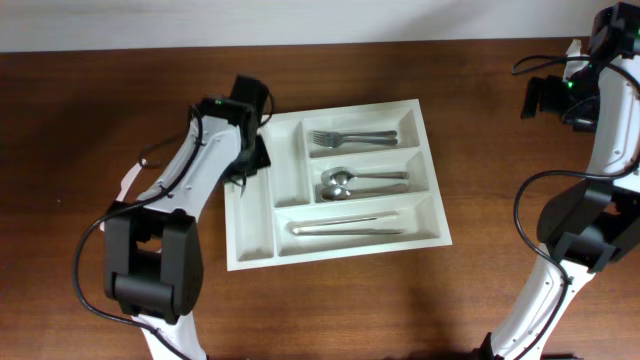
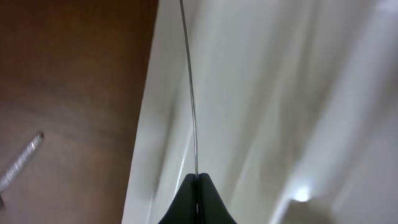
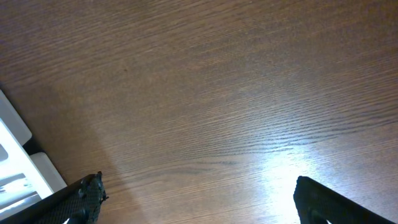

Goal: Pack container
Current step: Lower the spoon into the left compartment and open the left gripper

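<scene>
One white container (image 1: 250, 228) (cutlery (image 1: 352, 182) inside); dark wooden table (image 1: 90, 120).

The overhead view is bright, even and sharp with only soft shadows, the left wrist view is a close, washed-out blur of white tray (image 2: 267, 93) with a glint at lower right, and the right wrist view shows crisp table (image 3: 205, 74) grain with glare right of lower centre.

**Robot lab bench, kitchen props**

Two robot arms – the left arm (image 1: 190, 170) and the right arm (image 1: 600, 150) – stand at a brown wood-grain table (image 1: 80, 110) by a plain pale wall (image 1: 200, 20). The only homely thing is a white cutlery tray (image 1: 250, 255) of forks (image 1: 350, 138), spoons (image 1: 355, 182) and knives (image 1: 345, 226).
</scene>
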Controlling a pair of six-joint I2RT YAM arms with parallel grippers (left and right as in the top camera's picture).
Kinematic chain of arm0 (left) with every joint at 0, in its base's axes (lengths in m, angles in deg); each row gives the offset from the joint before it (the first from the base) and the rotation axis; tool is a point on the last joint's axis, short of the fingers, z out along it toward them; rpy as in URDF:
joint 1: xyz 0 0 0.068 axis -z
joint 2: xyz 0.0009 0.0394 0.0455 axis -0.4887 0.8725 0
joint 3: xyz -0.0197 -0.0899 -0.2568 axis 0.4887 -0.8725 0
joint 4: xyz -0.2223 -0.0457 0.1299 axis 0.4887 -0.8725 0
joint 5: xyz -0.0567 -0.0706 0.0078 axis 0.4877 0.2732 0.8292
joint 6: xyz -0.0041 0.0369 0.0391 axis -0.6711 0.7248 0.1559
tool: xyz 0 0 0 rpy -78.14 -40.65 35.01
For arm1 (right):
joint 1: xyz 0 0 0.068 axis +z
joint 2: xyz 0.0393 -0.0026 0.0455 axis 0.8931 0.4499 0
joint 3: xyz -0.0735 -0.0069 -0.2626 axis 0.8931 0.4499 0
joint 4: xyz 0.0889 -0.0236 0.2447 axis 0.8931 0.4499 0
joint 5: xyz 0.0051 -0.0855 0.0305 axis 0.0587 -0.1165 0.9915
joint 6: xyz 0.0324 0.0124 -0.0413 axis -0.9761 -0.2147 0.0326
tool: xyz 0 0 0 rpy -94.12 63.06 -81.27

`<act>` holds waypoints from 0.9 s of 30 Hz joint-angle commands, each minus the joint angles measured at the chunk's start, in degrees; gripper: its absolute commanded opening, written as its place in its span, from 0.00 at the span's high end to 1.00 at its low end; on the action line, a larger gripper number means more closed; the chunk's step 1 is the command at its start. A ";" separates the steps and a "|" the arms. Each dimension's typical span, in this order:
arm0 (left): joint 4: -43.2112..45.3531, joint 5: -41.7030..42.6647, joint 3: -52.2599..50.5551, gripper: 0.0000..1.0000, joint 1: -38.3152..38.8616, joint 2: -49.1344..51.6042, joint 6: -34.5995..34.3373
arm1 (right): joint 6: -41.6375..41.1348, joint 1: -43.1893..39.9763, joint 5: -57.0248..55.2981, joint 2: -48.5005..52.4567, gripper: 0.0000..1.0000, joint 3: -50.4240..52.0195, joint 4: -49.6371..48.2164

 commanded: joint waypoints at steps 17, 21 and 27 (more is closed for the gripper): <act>1.51 1.75 -6.23 0.98 -0.28 -3.48 -0.04 | -0.50 0.24 0.35 -0.11 0.01 -0.07 0.20; 1.60 1.68 -6.34 0.98 -0.28 -3.48 6.60 | -0.50 0.24 0.35 -0.11 0.01 -0.07 0.20; 1.68 1.16 -6.56 0.98 -0.28 -3.48 13.51 | -0.50 0.24 0.35 -0.11 0.01 -0.07 0.20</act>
